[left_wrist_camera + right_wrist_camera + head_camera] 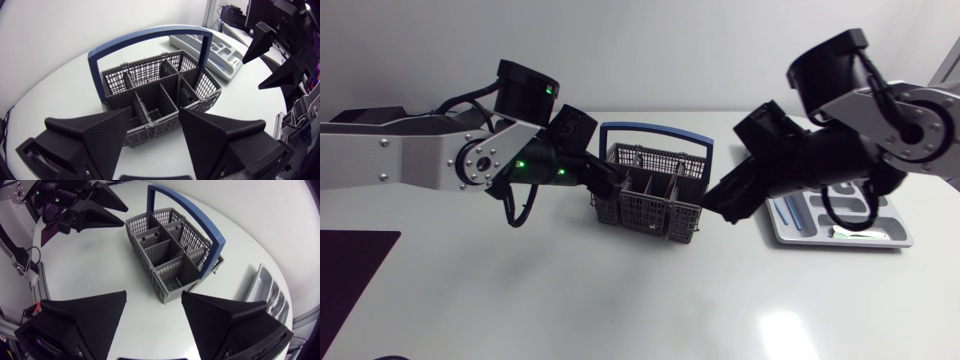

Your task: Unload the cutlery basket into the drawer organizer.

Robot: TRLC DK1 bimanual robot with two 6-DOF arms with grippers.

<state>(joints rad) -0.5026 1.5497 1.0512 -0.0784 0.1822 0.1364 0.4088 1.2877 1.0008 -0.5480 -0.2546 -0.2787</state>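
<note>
White tabletop: cutlery basket (pixel 648 200) is set upright between left gripper (pixel 610 183) and right gripper (pixel 720 207), both spread wide, nothing gripped. Long axis is laid roughly gripper to gripper, blue handle (pixel 655 133) arched above.

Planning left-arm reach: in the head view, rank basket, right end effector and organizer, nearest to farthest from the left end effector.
1. Basket, beside the left end effector.
2. Right end effector, at basket's far side.
3. Organizer, beyond it, at right.
</note>
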